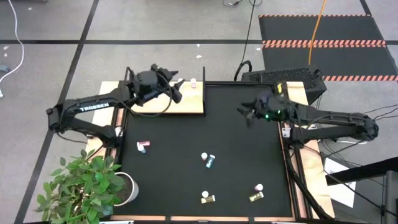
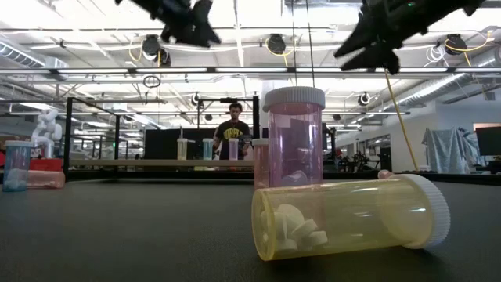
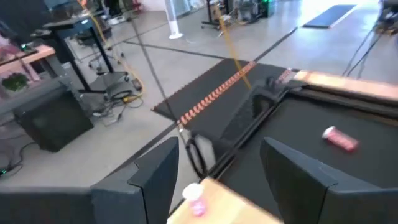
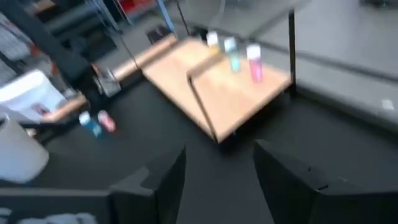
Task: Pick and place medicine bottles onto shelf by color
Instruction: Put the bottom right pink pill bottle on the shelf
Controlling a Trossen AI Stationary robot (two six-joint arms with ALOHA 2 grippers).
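The pale wood shelf (image 1: 163, 103) lies at the mat's far left corner. Three bottles stand on it along its far edge: a yellow one (image 4: 212, 41), a blue one (image 4: 232, 55) and a pink one (image 4: 255, 65). My left gripper (image 1: 177, 89) hovers open over the shelf's far right part, high up and left of the pink bottle (image 3: 195, 200), without touching it. My right gripper (image 1: 249, 114) is open in the air over the mat's far right. More bottles lie on the mat: pink and blue (image 1: 142, 147), blue (image 1: 209, 160), two yellow (image 1: 207, 196) (image 1: 256, 194).
The black mat (image 1: 186, 134) has open room in its middle. A potted plant (image 1: 87, 186) stands at the near left corner and a bulky black box beyond the far right corner. Another pink bottle (image 3: 340, 138) lies on the mat's far right. A person (image 2: 233, 129) stands far behind.
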